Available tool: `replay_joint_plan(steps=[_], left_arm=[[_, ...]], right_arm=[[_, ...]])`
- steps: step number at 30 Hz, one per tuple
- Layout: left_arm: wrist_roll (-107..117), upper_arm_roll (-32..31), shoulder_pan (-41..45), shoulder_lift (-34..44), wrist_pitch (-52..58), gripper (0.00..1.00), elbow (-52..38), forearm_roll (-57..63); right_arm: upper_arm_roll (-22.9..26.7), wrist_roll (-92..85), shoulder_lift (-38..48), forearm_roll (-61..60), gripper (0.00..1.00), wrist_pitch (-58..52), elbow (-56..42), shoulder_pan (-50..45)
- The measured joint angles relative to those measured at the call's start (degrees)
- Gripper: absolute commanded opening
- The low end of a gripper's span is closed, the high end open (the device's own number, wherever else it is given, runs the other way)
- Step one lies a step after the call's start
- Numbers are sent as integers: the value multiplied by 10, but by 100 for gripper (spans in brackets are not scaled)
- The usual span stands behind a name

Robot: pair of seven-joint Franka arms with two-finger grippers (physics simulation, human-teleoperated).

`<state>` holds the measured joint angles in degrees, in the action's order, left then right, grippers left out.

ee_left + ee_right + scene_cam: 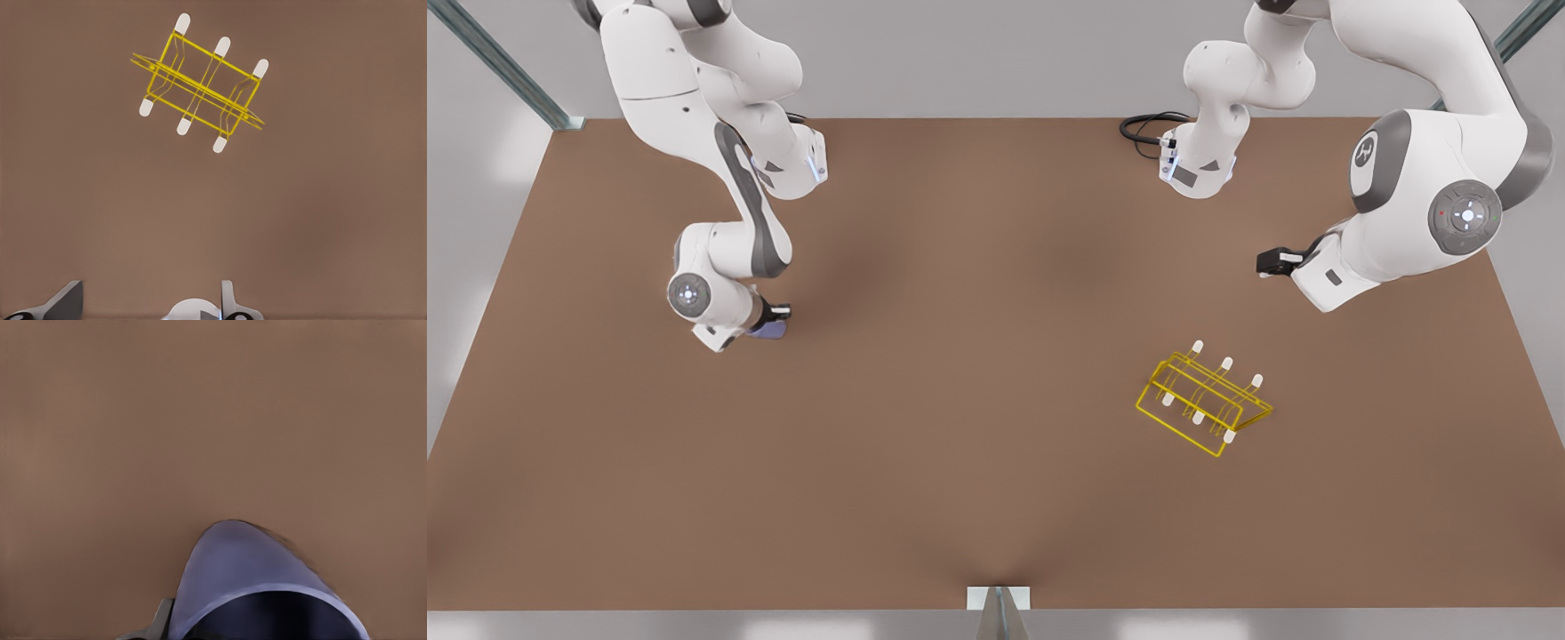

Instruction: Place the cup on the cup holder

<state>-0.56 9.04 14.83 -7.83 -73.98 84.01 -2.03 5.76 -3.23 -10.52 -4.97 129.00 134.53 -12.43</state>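
On the front view's left, right arm folded low over the brown table, right gripper pinching the lavender cup, cup mouth close to the wrist camera. Toward the front view's right, yellow cup holder flat on the table, apart from both arms. Further right, left arm bent and raised, left gripper spread open, empty, near the rack.

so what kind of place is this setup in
Probably a simulated robot test cell, not a home: a bare brown tabletop, metal frame struts at its corners, and two white arms, with just a yellow wire cup holder and a lavender-blue cup.
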Motion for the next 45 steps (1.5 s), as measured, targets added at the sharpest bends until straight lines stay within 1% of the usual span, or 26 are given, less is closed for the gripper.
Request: replay_joint_plan(steps=[4,8,9,13,17,19,22,26,29,34,40,45], left_arm=[[0,2,0,-1,-1,100,0,1],[0,2,-1,-3,-1,100,0,1],[0,2,-1,-3,0,100,0,1],[0,3,-1,-2,1,100,0,2],[0,3,-1,-2,2,100,0,2],[0,3,-1,-2,3,100,0,2],[1,3,-1,-2,4,100,1,4],[2,3,-1,-6,4,100,3,10],[4,2,-1,-11,7,100,4,12],[14,-2,2,-10,20,100,6,12],[27,-3,1,-3,27,100,19,11],[36,-3,1,-5,29,100,19,11]], right_arm=[[-24,-3,20,-31,21,4,-19,1],[-56,-8,15,-137,21,-9,-97,-12],[-58,-10,2,-169,21,-18,-128,-23],[-61,-15,-94,-327,21,-56,-266,-80],[-66,-20,-147,-474,21,-68,-329,-115],[-82,-22,-177,-524,21,-65,-360,-126],[-97,-26,-248,-576,21,-54,-423,-149],[-137,-36,-340,-615,21,-25,-500,-153],[-169,-49,-390,-626,21,12,-530,-153],[-188,-74,-418,-633,21,57,-538,-152],[-238,-96,-457,-637,21,113,-582,-156],[-281,-109,-477,-638,21,165,-592,-161]])
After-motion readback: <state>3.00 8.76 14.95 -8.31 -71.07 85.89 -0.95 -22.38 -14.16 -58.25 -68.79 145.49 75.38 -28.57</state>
